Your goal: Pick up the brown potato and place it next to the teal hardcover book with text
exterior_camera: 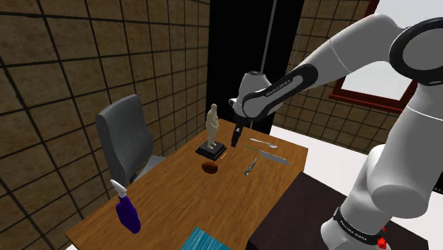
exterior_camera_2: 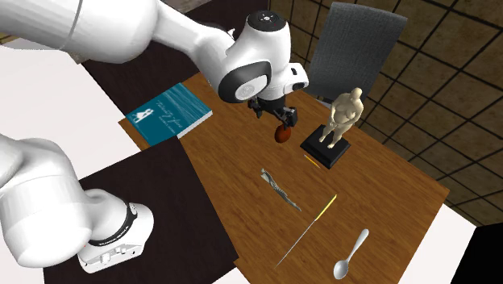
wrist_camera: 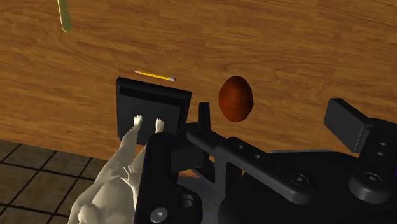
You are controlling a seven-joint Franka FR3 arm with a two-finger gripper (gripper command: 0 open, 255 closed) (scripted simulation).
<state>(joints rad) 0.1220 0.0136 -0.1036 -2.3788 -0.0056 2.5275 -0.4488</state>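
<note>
The brown potato [exterior_camera: 209, 167] [exterior_camera_2: 283, 134] [wrist_camera: 236, 98] lies on the wooden table [exterior_camera: 177, 202], close to the black base of a beige statue [exterior_camera: 212, 128] [exterior_camera_2: 339, 121] [wrist_camera: 118, 181]. My gripper [exterior_camera: 238, 134] [exterior_camera_2: 276, 118] [wrist_camera: 254, 137] hovers well above the potato and off to one side, open, its fingers apart and touching nothing. In the wrist view the potato sits on the table beyond the gap between the fingers. The teal hardcover book [exterior_camera: 206, 241] [exterior_camera_2: 170, 113] with white text lies flat at the table's end nearest the stand, well away from the potato.
A yellow pencil [wrist_camera: 154, 76] lies by the statue's base. A spoon [exterior_camera_2: 352, 254], a long thin utensil [exterior_camera_2: 307, 232] and a small metal tool [exterior_camera_2: 280, 190] lie on the far half. A purple spray bottle [exterior_camera: 128, 212] stands near a grey chair [exterior_camera: 126, 138].
</note>
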